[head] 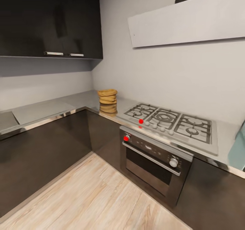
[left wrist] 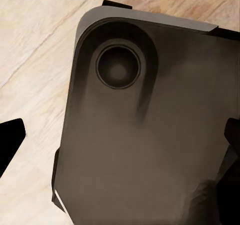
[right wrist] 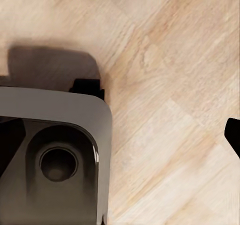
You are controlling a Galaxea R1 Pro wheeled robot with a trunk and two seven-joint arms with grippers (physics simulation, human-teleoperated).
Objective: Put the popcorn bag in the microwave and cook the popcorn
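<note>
We see the popcorn bag (head: 107, 101) at the bench's (head: 44, 111) inner corner, ahead-left; jaw state cannot be told.

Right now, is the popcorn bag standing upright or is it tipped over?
Upright. The popcorn bag stands on the countertop in the corner, rolled rim on top, left of the gas hob.

We pointed both wrists down at our own dark base (left wrist: 145, 135). Both black fingertips (left wrist: 10, 140) of our left gripper showed at the sides. Both black fingertips (right wrist: 234, 135) of our right gripper showed too.
</note>
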